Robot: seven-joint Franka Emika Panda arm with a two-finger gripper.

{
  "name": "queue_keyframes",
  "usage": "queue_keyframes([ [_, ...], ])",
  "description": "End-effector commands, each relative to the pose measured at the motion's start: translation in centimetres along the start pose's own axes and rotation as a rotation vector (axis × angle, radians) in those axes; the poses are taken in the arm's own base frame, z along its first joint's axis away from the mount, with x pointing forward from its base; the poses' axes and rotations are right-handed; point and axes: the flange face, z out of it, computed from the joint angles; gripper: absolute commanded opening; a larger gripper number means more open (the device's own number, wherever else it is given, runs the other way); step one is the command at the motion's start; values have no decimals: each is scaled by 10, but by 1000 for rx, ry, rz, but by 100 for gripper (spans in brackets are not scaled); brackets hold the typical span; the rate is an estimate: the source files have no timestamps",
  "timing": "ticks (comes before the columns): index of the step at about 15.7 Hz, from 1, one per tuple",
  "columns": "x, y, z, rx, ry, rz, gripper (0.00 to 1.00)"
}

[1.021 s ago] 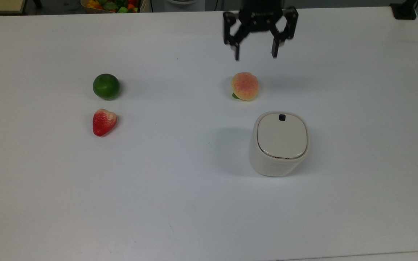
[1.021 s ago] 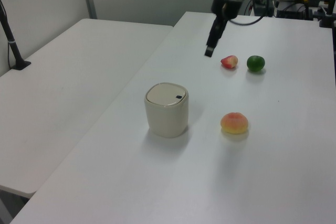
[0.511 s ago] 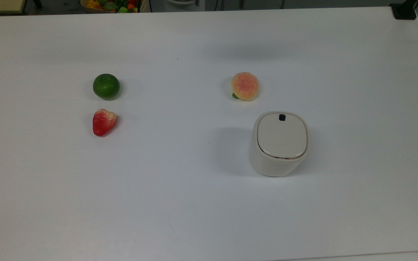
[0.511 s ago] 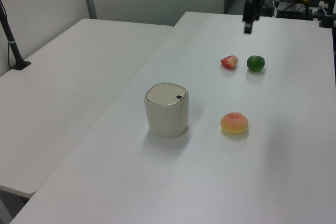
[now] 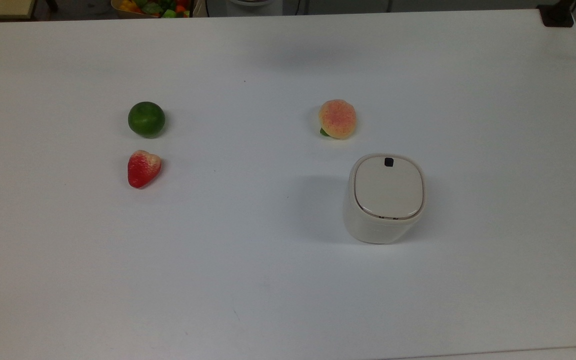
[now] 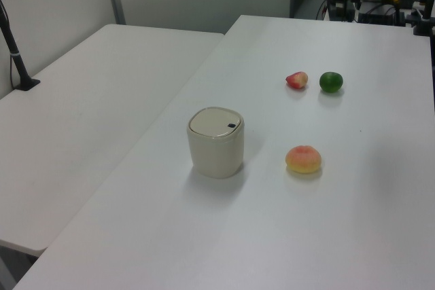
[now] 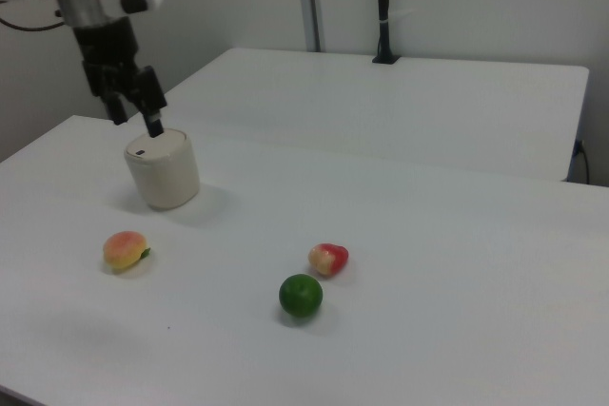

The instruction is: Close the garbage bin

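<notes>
End effector [image 7: 138,125]: fingers spread, nothing between them, pointing down with a slight tilt. In the right view it hangs off the arm's wrist high up and away from the garbage bin [image 7: 164,173], and the lower fingertip overlaps the lid's far edge in the picture. Contact or clearance cannot be read from this view. Judged clear of the lid and raised.

Key relation: the bin lies lower than the end effector and well off to one side, toward the right view's right. Any further press would need a move across to the bin before a descent onto the lid.

Garbage bin: upright on the white bench [image 5: 268,280], toward the top view's right of centre. Its lid [image 5: 389,190] sits flat and flush inside the rim, with the black button [image 5: 389,161] on the edge nearest the peach. Judged closed; the task looks complete.

Other items:
- The peach [image 5: 337,118] sits just beyond the bin's button side, apart from it.
- The lime [image 5: 146,119] and strawberry [image 5: 143,168] are close together, well apart from the bin, on the top view's left.

Change from earlier frames:
- One second ago the end effector hung open over the bench's far edge in the top view, just beyond the peach. It has since drawn back toward the arm's base.
- The bin, lid and all three fruits are unmoved.
</notes>
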Motion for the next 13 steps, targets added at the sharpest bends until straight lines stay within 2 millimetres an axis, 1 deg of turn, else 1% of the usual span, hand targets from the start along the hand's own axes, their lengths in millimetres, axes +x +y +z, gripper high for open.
queue_keyframes([
  [1, 9, 1, 3, 53, 26, -48, 100],
  [2, 17, 0, 9, 70, 36, -79, 100],
  [4, 30, -1, 11, 99, 63, -121, 100],
  [5, 33, 2, 11, 103, 75, -130, 100],
  [8, 37, 7, 10, 121, 102, -191, 100],
  [13, 38, 7, 11, 136, 113, -236, 100],
])
